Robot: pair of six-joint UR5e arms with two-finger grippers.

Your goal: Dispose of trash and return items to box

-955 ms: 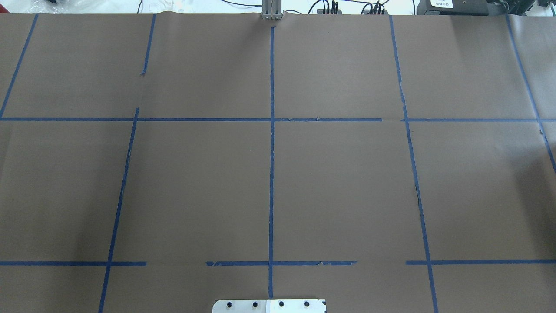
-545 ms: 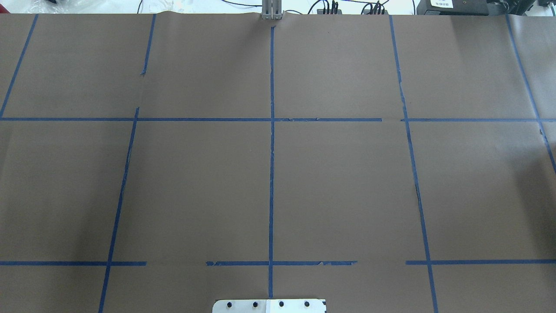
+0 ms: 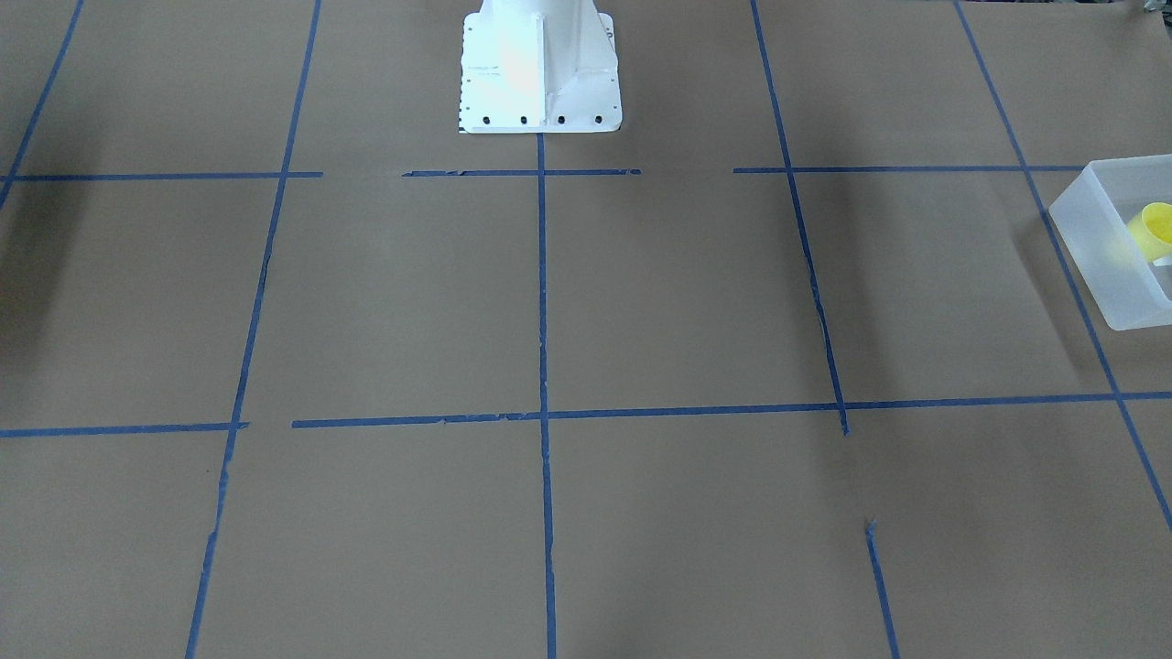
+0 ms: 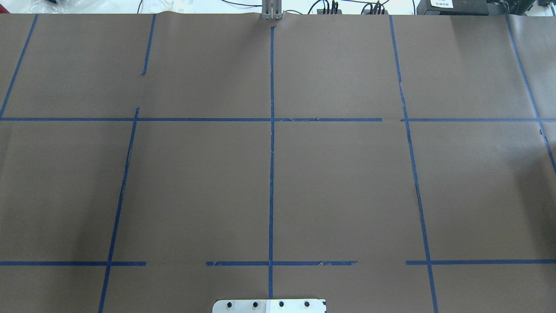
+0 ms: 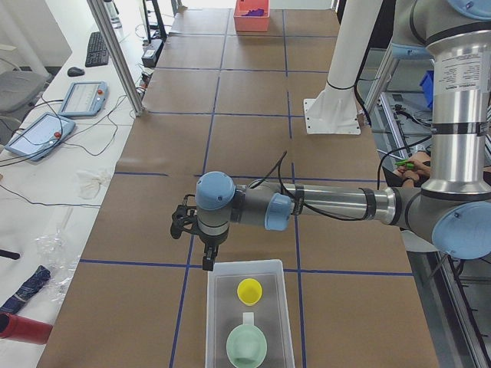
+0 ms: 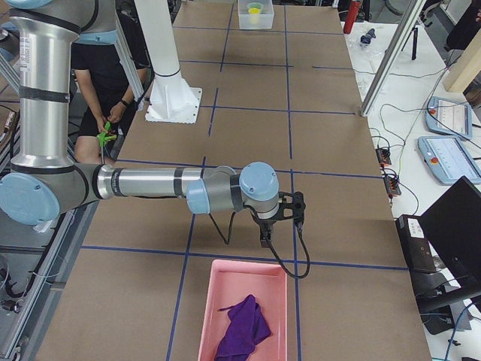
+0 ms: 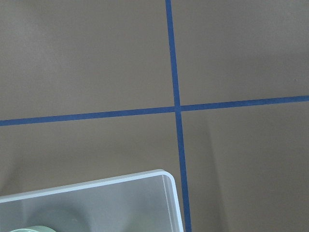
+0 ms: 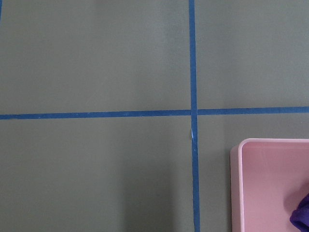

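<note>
The frosted-white box [image 5: 270,277] stands at the table's left end and holds the yellow cup [image 5: 248,290] and the mint-green bowl [image 5: 246,346]. The box [image 3: 1099,252] and cup [image 3: 1155,227] also show at the front-facing view's right edge. My left gripper [image 5: 205,259] hangs just above the box's inner short wall; I cannot tell whether it is open or shut. The left wrist view shows the box's corner [image 7: 120,193] and a sliver of the bowl [image 7: 29,228]. My right gripper [image 6: 264,238] hangs just before a pink bin; its state cannot be told.
A pink bin [image 6: 225,282] holding a purple cloth [image 6: 242,329] stands at the table's right end; it also shows in the right wrist view [image 8: 260,174]. The white robot base [image 3: 540,69] stands at the table's near-robot edge. Brown paper with blue tape lines covers the table.
</note>
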